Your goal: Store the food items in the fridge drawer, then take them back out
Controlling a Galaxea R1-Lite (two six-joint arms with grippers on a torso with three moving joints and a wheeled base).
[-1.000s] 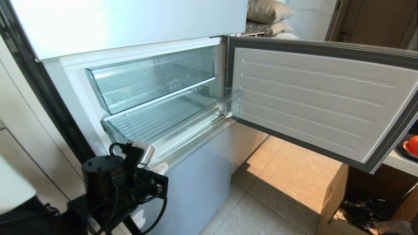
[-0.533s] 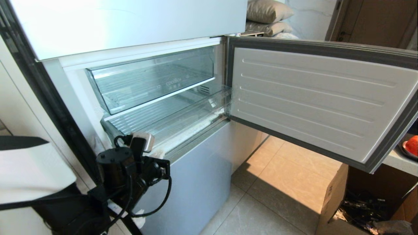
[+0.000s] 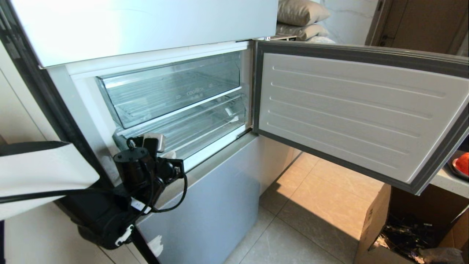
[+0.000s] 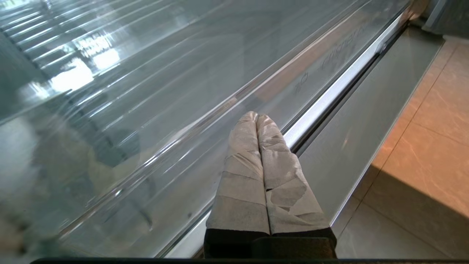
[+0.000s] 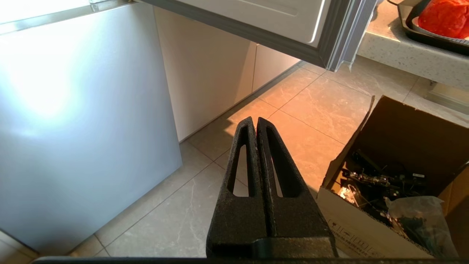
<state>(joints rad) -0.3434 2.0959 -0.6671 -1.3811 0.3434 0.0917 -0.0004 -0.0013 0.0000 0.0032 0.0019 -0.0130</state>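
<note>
**Drawer nearly pushed in, fruit out on the counter — likely the closing stretch**

Head view: fridge drawer [image 3: 190, 128] is nearly all the way inside the compartment, its front about flush with the cabinet face, under the clear drawer [image 3: 172, 88] with lettering on its front. Nothing visible inside either one through the clear plastic. Left gripper [image 3: 169, 156] is at the drawer's front lip near its left end, fingertips just showing past the wrist here. Fridge door [image 3: 359, 113] stands wide open. Red-orange fruit [image 3: 463, 163] is well apart, on a dark tray at the far right edge on the counter [image 3: 445, 179]. Judgement: fruit out plus drawer nearly in suggests the take-out half is done, or storing has not begun; can't settle which. Door not yet shut.

Left wrist view: left gripper [image 4: 257, 116] has its taped fingers pressed together, nothing between them, tips against the drawer's clear stepped front lip [image 4: 205, 121]. Ribbed floor shows through, glossy, no food on it.

Right wrist view: right gripper [image 5: 255, 120] pressed together, empty, hanging over the floor tiles beside a cardboard box [image 5: 388, 176]. Fruit [image 5: 445, 16] is red, partly cropped, stem not visible, on the dark tray [image 5: 406, 22].
</note>
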